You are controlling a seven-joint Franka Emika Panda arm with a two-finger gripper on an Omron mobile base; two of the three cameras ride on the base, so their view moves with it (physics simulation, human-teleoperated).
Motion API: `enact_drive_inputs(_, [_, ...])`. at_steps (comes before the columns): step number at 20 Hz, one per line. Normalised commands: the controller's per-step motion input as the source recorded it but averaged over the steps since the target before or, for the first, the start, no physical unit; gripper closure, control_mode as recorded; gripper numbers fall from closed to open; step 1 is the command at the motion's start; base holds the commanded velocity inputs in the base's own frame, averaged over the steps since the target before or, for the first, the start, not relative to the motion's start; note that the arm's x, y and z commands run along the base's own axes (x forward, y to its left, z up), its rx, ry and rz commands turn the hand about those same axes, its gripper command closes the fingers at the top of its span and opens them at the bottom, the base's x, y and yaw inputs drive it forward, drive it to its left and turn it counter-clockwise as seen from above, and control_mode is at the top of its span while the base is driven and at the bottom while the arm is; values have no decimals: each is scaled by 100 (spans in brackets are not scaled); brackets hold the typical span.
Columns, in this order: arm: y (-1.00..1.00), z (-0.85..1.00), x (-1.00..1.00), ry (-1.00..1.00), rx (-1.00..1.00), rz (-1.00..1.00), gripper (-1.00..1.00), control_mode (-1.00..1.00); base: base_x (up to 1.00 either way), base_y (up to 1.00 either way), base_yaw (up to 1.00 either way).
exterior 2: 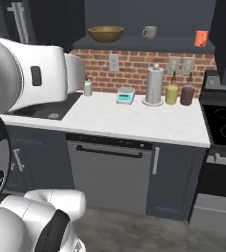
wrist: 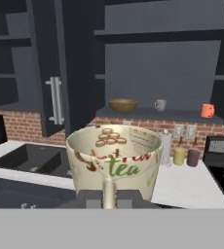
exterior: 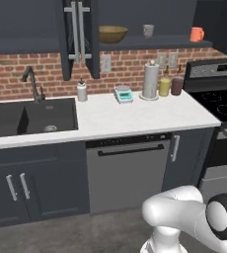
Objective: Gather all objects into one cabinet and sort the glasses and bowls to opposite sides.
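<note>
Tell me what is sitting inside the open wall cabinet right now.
On the cabinet's shelf: the wooden bowl at left, the grey mug in the middle, the orange mug at right. The bowl's inside is hidden from below.

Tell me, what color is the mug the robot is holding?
Cream mug, with brown pictures and green "tea" lettering. It shows best in the hand view.

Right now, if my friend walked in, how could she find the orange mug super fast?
Look up at the open dark wall cabinet above the white counter. Three things stand on its shelf: a wide wooden bowl on the left, a grey mug in the middle, and the orange mug far right, nearest the stove. It is the one bright thing up there.
</note>
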Motion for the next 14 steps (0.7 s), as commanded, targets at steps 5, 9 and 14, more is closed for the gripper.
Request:
enact_drive_inputs(5, [0,0,0,0,0,0,100,100,47,-8,-2])
enact_drive_inputs(9, [0,0,0,0,0,0,100,100,32,25,-3])
enact_drive_inputs(14, [0,0,0,0,0,0,100,100,48,29,-3])
